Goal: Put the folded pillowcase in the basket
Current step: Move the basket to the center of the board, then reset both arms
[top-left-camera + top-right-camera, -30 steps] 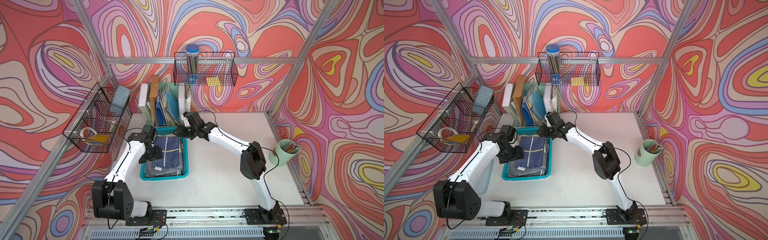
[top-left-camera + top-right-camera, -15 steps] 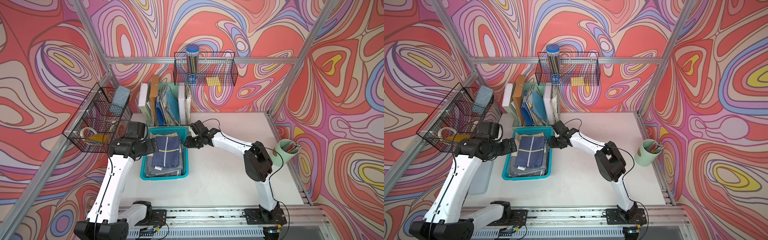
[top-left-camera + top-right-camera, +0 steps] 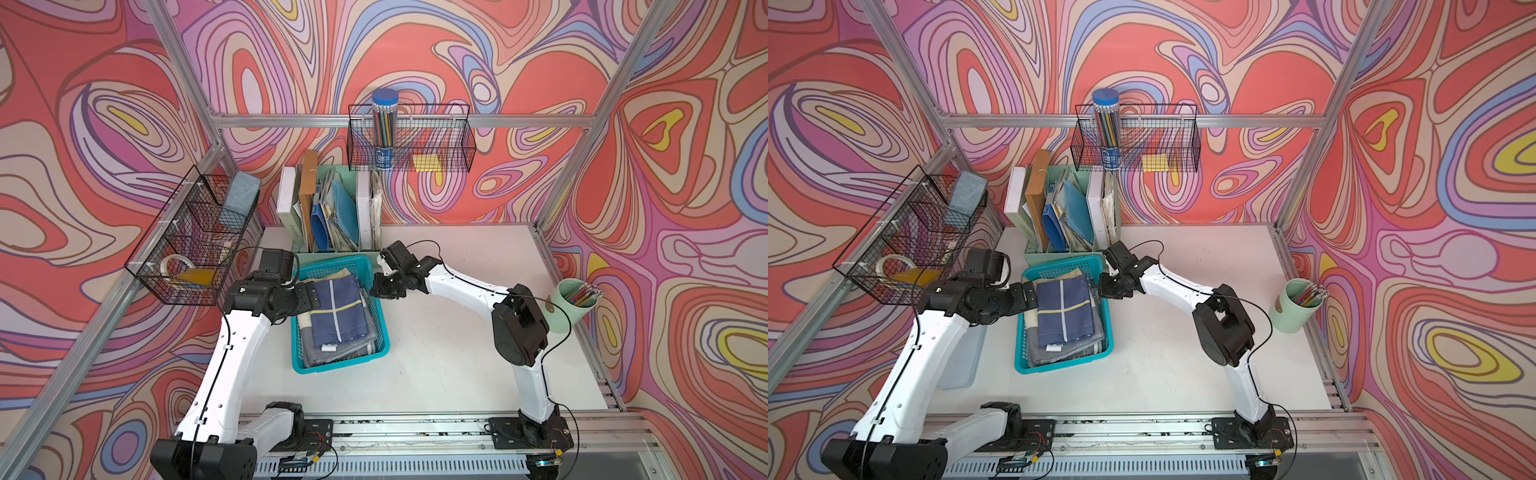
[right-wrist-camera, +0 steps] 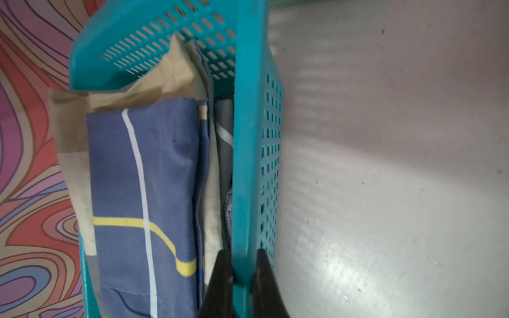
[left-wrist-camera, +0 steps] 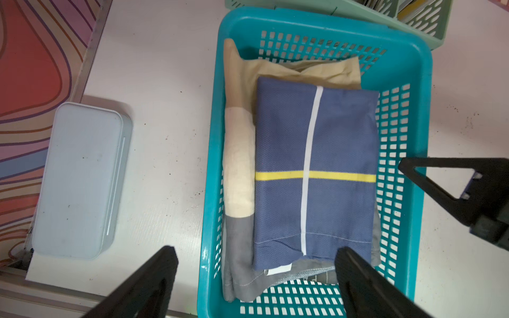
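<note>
Basket (image 5: pixel 325 24) btm mostly under cloth stack (image 5: pixel 314 170)

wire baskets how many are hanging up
2: the side wire basket hangs on the frame at the robot's left; the back wire basket hangs on the rear rail.

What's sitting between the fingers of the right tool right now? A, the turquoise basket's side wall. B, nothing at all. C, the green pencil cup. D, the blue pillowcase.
A: in the right wrist view the right tool has one finger on each side of the wall of the basket, while the pillowcase lies inside, clear of it.
</note>
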You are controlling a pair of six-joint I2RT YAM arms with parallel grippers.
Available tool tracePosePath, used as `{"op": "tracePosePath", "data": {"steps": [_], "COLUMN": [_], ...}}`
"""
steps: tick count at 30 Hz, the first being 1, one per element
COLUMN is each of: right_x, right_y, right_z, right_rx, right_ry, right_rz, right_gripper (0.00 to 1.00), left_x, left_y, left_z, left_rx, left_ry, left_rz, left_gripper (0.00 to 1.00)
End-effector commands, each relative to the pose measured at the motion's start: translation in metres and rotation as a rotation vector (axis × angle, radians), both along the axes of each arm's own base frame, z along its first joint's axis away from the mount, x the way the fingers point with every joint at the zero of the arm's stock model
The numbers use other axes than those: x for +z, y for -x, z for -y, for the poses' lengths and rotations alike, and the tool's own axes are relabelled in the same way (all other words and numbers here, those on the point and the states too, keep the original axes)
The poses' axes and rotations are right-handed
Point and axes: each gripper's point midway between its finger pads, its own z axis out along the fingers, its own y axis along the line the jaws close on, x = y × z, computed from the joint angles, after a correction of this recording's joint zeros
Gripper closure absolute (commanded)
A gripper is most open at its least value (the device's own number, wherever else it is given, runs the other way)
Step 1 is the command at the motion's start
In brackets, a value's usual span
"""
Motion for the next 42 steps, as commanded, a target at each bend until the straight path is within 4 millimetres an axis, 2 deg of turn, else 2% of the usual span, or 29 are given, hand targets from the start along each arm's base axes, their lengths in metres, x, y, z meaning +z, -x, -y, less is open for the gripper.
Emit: {"op": "tracePosePath", "data": {"steps": [1, 4, 10, 13, 18, 20, 21, 23, 27, 30, 32, 33, 34, 36, 40, 42], "right_x": [-0.006, 0.005, 0.004, 0.002, -0.015, -0.019, -0.020, -0.017, -0.003, 0.017, 0.036, 0.047, 0.060, 0.086, 0.152, 0.172], "right_y": [-0.009, -0.006, 0.011, 0.016, 0.002, -0.006, -0.009, -0.018, -0.027, -0.022, -0.017, -0.015, -0.013, -0.012, -0.017, -0.023], "right_z": [0.065, 0.106, 0.201, 0.231, 0.247, 0.252, 0.255, 0.255, 0.254, 0.257, 0.263, 0.266, 0.272, 0.289, 0.334, 0.346], "right_rx": [-0.118, -0.197, -0.344, -0.381, -0.312, -0.302, -0.306, -0.298, -0.288, -0.323, -0.363, -0.376, -0.402, -0.460, -0.626, -0.648], "right_ry": [0.153, 0.209, 0.326, 0.350, 0.424, 0.438, 0.442, 0.432, 0.434, 0.409, 0.397, 0.392, 0.398, 0.435, 0.567, 0.636], "right_rz": [0.034, 0.061, 0.028, 0.027, 0.012, 0.014, 0.010, 0.030, 0.068, 0.096, 0.134, 0.161, 0.199, 0.290, 0.543, 0.661], "right_gripper": [1.00, 1.00, 1.00, 1.00, 1.00, 0.96, 0.92, 0.79, 0.58, 0.48, 0.32, 0.10, 0.02, 0.02, 0.02, 0.02], "left_x": [0.003, 0.000, 0.003, 0.003, -0.001, -0.001, 0.000, 0.003, 0.013, 0.020, 0.025, 0.030, 0.037, 0.057, 0.089, 0.092], "left_y": [0.001, -0.003, -0.015, -0.020, -0.026, -0.028, -0.029, -0.031, -0.037, -0.040, -0.043, -0.046, -0.048, -0.052, -0.054, -0.062], "left_z": [0.005, 0.009, 0.019, 0.023, 0.030, 0.033, 0.034, 0.036, 0.041, 0.039, 0.034, 0.029, 0.020, 0.001, -0.031, -0.027], "left_rx": [-0.012, -0.022, -0.047, -0.056, -0.076, -0.092, -0.100, -0.119, -0.156, -0.156, -0.145, -0.130, -0.099, -0.020, 0.135, 0.084], "left_ry": [0.032, 0.052, 0.103, 0.127, 0.157, 0.163, 0.165, 0.169, 0.180, 0.168, 0.138, 0.108, 0.069, -0.009, -0.120, -0.138], "left_rz": [0.032, 0.029, 0.052, 0.057, 0.060, 0.064, 0.069, 0.084, 0.128, 0.155, 0.177, 0.189, 0.204, 0.260, 0.409, 0.511], "left_gripper": [0.06, 0.06, 0.07, 0.07, 0.07, 0.07, 0.07, 0.06, 0.04, 0.01, 0.01, 0.01, 0.02, 0.01, 0.02, 0.01]}}
